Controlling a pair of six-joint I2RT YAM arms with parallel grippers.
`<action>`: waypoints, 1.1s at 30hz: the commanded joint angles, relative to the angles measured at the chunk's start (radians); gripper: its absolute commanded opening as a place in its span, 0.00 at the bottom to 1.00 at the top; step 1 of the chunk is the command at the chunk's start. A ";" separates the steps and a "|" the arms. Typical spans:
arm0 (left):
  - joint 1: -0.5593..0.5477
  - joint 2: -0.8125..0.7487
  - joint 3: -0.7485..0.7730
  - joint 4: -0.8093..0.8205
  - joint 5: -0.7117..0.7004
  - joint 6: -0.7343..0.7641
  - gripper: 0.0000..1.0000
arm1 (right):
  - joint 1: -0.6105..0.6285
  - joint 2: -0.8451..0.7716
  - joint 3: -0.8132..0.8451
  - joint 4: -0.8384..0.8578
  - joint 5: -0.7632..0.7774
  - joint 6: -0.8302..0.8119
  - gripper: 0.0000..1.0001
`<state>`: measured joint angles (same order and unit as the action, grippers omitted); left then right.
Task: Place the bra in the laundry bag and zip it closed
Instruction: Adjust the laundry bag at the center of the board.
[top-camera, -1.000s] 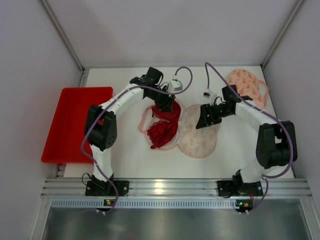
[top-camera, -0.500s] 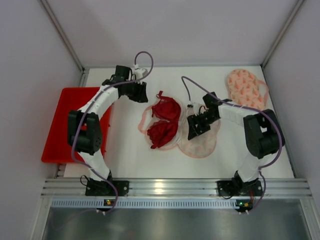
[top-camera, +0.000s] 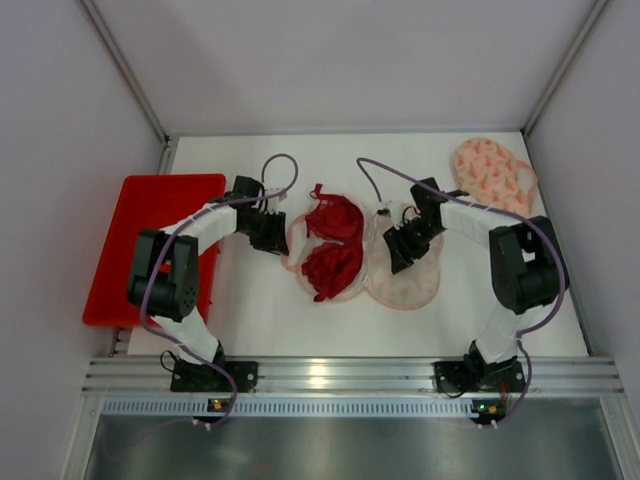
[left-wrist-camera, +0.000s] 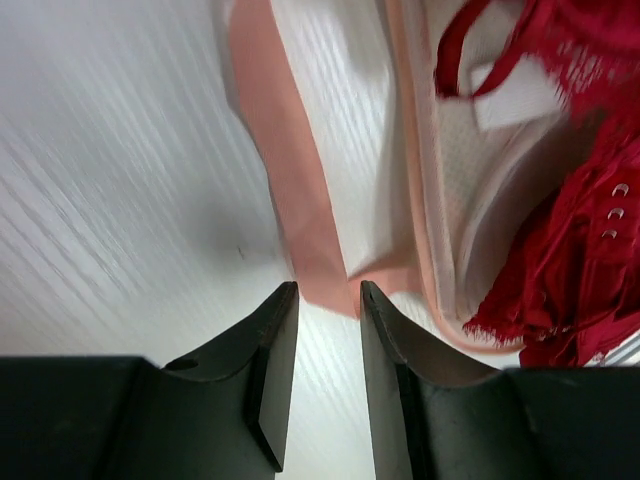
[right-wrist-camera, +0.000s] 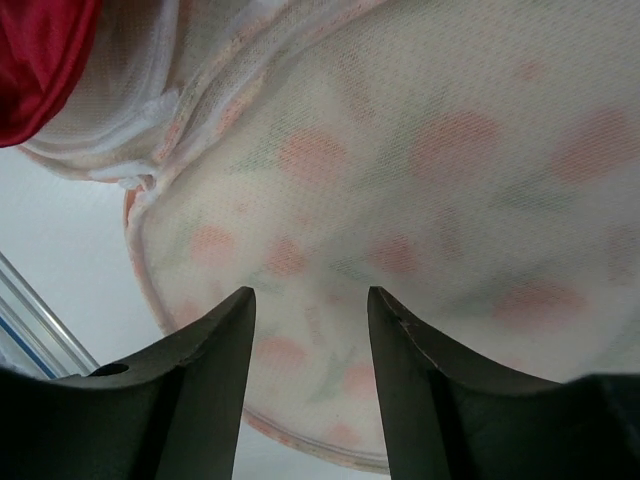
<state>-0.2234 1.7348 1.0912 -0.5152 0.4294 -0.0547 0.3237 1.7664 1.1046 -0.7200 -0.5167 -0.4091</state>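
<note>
Swung down to the left rim of the laundry bag (top-camera: 412, 288) since half a second back: left gripper (left-wrist-camera: 328, 290), fingers narrowly parted, holding nothing; bra (top-camera: 330, 248) lying on the bag's open left half, so placement seemingly done; right gripper (right-wrist-camera: 310, 295) partly open over its patterned half; folding shut and zipping left; no legible writing.

No legible text, labels, brands or numbers in any view. Laundry bag (top-camera: 405, 285) carries only a pink blotch print, no lettering. Arms and red tray (top-camera: 140, 240): no readable markings.
</note>
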 joint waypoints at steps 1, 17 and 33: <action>-0.004 -0.106 -0.088 0.069 0.022 -0.033 0.37 | -0.017 -0.076 0.093 -0.047 -0.049 -0.053 0.49; -0.011 -0.066 -0.048 0.072 0.032 -0.011 0.38 | 0.274 -0.027 0.319 0.165 0.084 0.720 0.48; -0.021 -0.052 -0.040 0.072 0.023 -0.014 0.39 | 0.383 0.021 0.208 0.264 0.210 0.842 0.34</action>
<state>-0.2379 1.6787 1.0126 -0.4713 0.4473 -0.0681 0.6857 1.7691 1.3159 -0.4942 -0.3344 0.3889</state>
